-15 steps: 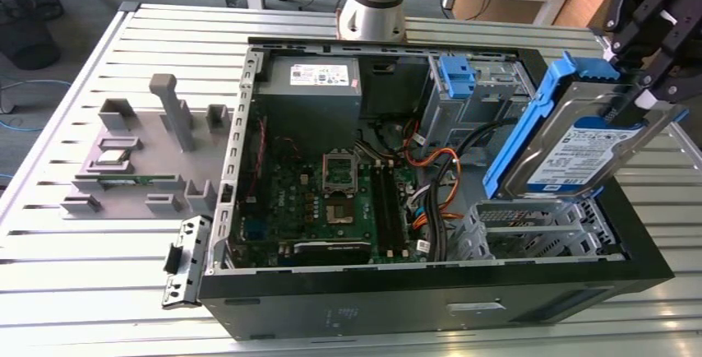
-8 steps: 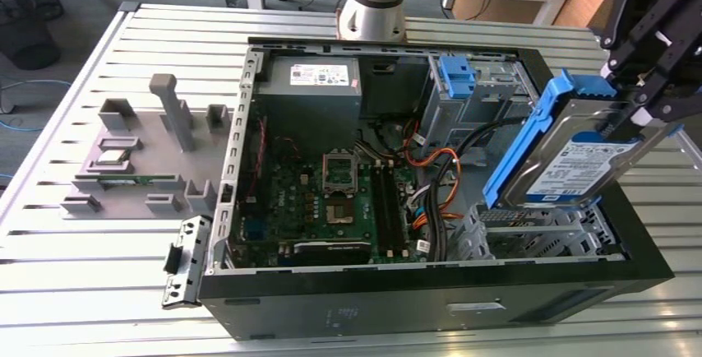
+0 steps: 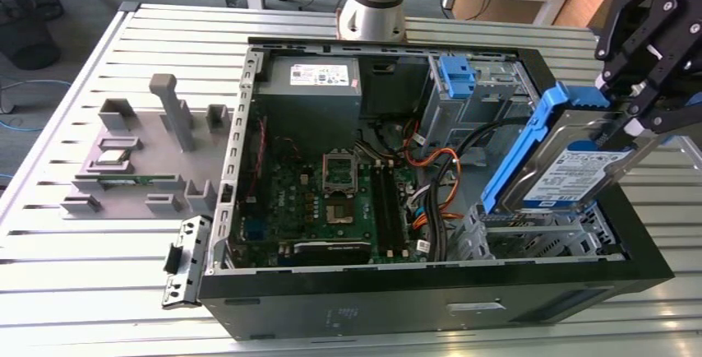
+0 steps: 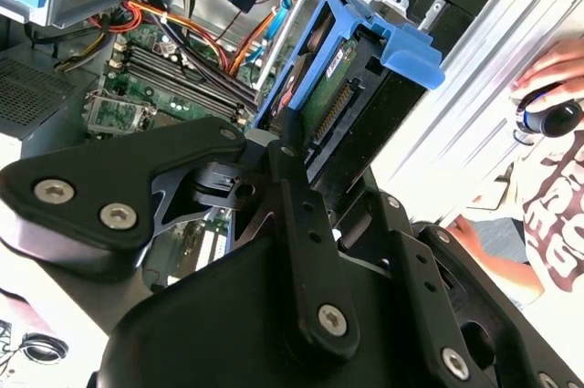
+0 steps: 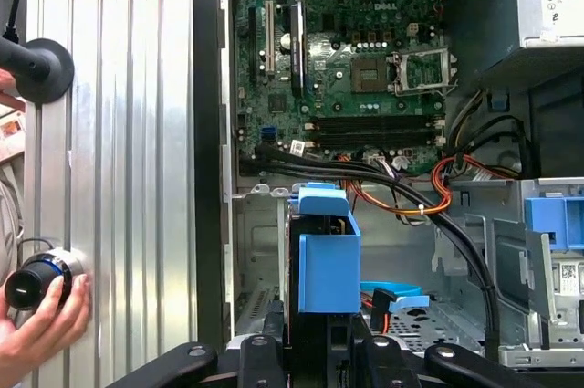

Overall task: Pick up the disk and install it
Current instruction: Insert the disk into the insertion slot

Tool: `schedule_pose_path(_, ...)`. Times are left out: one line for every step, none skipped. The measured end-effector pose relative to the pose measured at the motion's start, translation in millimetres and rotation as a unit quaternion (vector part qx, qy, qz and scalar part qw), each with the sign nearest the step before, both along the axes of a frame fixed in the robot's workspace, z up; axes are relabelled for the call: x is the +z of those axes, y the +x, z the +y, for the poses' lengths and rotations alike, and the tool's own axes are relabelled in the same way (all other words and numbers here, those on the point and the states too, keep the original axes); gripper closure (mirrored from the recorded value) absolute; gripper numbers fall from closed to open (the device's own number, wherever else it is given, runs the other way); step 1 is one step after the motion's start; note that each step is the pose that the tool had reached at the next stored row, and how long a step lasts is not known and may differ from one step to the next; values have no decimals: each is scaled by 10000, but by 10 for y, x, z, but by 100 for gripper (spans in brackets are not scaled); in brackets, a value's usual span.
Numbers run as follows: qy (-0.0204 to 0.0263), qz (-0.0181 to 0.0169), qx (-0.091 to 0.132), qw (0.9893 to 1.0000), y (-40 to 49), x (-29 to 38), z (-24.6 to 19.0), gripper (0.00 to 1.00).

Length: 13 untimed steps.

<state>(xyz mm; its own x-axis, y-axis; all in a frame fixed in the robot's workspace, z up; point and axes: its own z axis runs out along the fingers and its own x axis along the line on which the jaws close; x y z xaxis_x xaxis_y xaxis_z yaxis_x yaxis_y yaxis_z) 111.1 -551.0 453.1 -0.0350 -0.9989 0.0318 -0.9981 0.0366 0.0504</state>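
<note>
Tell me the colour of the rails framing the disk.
Blue; the rails frame the silver disk held in the gripper, best seen in the exterior view.

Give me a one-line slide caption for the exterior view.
The tool holds the blue-railed disk tilted on edge above the drive cage of the open computer case.

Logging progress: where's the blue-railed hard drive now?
Exterior view's right: the silver hard drive hangs tilted in the black gripper above the grey metal drive cage.
</note>
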Motion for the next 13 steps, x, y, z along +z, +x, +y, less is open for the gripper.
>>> schedule_pose_path(1,0,0,10000,8,-6,0,65)
schedule_pose_path(1,0,0,10000,14,-12,0,65)
schedule_pose_path(0,0,0,10000,18,-18,0,65)
schedule_pose_path(1,0,0,10000,18,-26,0,65)
schedule_pose_path(3,0,0,10000,18,-35,0,65)
schedule_pose_path(5,0,0,10000,19,-41,0,65)
schedule_pose_path(5,0,0,10000,19,-44,0,65)
schedule_pose_path(6,0,1,10000,19,-46,0,65)
schedule_pose_path(8,0,2,10000,19,-50,0,65)
schedule_pose_path(11,0,3,10000,19,-59,0,65)
schedule_pose_path(11,0,4,10000,19,-68,0,65)
schedule_pose_path(10,0,5,10000,19,-76,0,65)
schedule_pose_path(11,0,5,10000,19,-82,0,65)
